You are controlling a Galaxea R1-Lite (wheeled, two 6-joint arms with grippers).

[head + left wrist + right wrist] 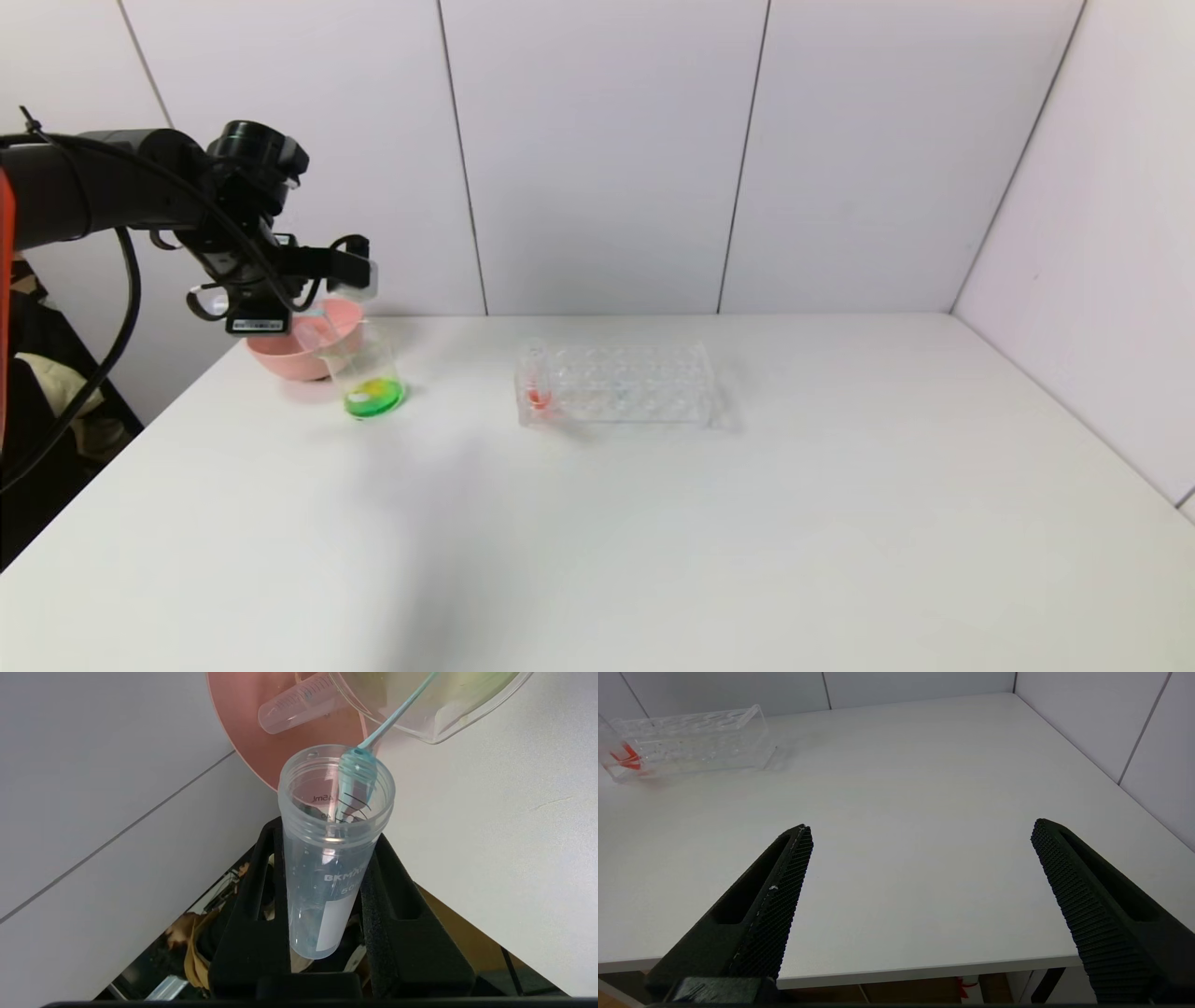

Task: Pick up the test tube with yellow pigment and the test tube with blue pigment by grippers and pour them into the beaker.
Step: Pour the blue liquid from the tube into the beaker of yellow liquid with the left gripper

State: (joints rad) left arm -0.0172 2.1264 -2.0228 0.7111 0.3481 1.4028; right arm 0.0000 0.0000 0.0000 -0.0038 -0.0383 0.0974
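My left gripper (347, 264) is shut on the test tube with blue pigment (327, 868) and holds it tilted above the beaker (371, 373). In the left wrist view a thin blue stream (397, 714) runs from the tube's mouth over the beaker's rim (448, 728). The beaker holds green liquid with a yellow patch. No tube with yellow liquid shows. An empty clear tube (299, 707) lies in the pink bowl (252, 732). My right gripper (922, 830) is open and empty over the table's near edge, out of the head view.
The pink bowl (280, 359) stands just behind the beaker at the table's far left. A clear tube rack (625, 385) sits mid-table with a red-liquid tube (538, 392) at its left end; it also shows in the right wrist view (691, 742). White walls close the back and right.
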